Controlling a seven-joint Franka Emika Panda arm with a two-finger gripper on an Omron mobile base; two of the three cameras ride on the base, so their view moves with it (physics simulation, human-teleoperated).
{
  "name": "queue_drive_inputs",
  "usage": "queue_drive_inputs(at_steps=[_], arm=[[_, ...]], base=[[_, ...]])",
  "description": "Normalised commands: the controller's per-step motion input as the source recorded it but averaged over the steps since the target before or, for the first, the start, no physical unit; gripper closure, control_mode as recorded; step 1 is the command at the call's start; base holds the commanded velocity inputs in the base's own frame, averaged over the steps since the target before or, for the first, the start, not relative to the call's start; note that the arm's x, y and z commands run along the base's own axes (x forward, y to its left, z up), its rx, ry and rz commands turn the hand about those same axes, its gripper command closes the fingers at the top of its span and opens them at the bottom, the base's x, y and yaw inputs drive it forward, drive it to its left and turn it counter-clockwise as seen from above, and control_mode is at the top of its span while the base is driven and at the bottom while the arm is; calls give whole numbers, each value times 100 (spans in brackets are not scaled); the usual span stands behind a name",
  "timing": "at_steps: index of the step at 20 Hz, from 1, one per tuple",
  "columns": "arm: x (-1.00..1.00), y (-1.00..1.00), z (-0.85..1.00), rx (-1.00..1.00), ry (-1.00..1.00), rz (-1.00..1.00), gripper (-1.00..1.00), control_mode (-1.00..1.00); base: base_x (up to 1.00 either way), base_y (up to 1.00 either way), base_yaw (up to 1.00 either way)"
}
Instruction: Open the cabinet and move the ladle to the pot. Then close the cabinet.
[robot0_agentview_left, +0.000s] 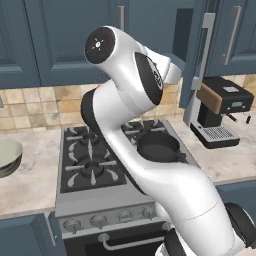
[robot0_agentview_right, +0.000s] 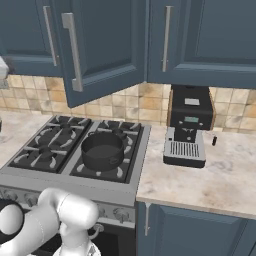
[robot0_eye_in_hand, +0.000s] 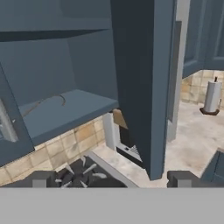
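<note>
So we have the cabinet (robot0_eye_in_hand: 135, 87) open: its right door swings out just ahead and right of our gripper (robot0_eye_in_hand: 113, 178), whose tips stand wide apart with nothing between them. The ladle (robot0_eye_in_hand: 43, 103) lies on the cabinet shelf, ahead and off to the left, not yet touched. The pot (robot0_agentview_right: 102, 149) waits on the stove (robot0_agentview_right: 45, 145) below, with no ladle in it that we can see. By our reckoning, the grasp, the carry and the closing are all left.

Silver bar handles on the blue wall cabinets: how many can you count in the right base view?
3. One on the far-left door, one on the open door swung out over the stove, one on the door above the coffee machine. More may lie outside the frame.
</note>
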Motion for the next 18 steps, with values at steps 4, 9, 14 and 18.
queue_drive_inputs(at_steps=[4,9,14,18], arm=[[24,-49,0,-2,0,-8,-100,-100],[32,-44,0,-1,0,-6,-100,-100],[38,-21,0,-1,0,-6,-100,-100],[33,-15,0,-2,0,-8,-100,-100]], base=[[0,0,0],[0,0,0],[0,0,0],[0,0,0]])
